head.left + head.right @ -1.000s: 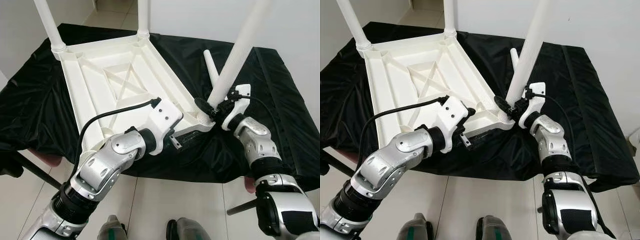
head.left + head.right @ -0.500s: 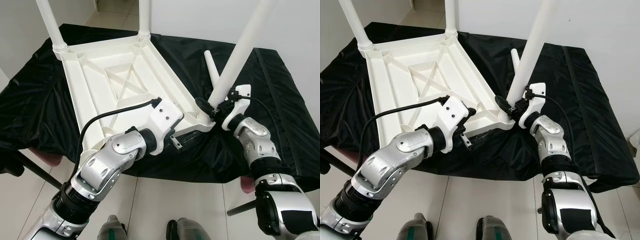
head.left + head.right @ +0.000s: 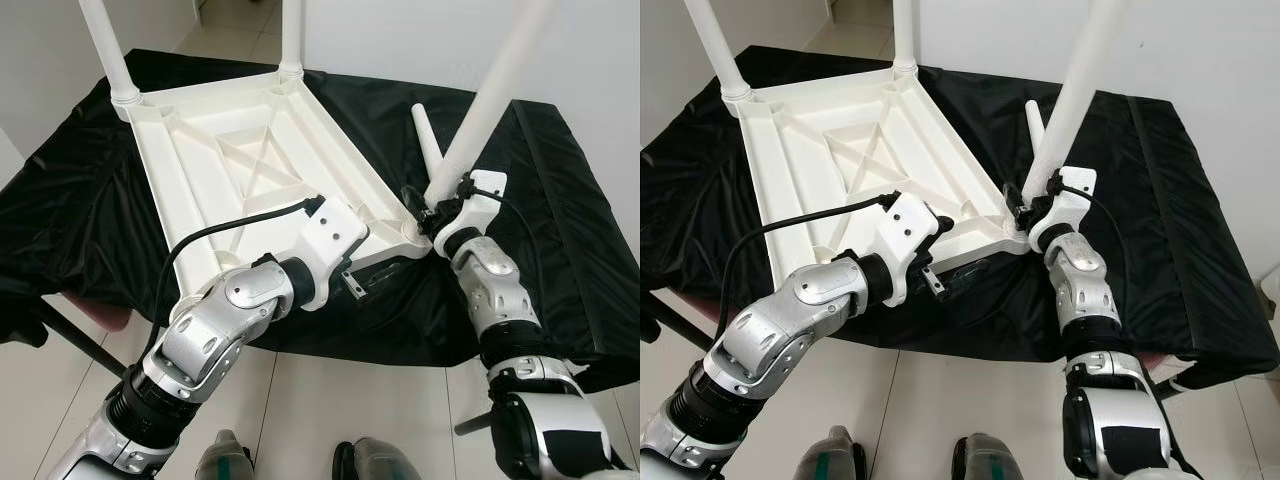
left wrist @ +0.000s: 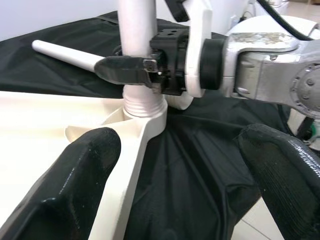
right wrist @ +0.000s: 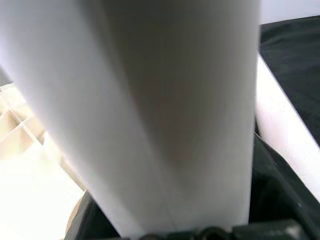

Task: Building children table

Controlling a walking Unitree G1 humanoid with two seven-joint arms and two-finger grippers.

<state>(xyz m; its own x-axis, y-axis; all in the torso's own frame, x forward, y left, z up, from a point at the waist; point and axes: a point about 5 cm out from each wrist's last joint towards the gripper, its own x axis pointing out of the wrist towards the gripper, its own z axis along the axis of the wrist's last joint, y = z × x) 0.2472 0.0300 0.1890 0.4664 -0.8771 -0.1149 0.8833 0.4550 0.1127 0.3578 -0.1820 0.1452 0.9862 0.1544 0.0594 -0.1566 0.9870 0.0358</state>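
White tabletop (image 3: 240, 160) is lying upside down on black cloth (image 3: 560, 200). Right gripper (image 4: 131, 70) is clenching the leg (image 3: 480, 110) at the near-right corner socket. Left gripper (image 4: 180, 170) is hovering spread apart beside that corner. Spare leg (image 3: 428, 145) is lying behind.

Tabletop (image 3: 240, 150) glossy white plastic; cloth (image 3: 560, 230) black, wrinkled.

No readable text, label, brand, number or sign on anything here.

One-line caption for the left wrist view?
Right gripper clamps the white table leg just above its corner socket on the upturned tabletop.
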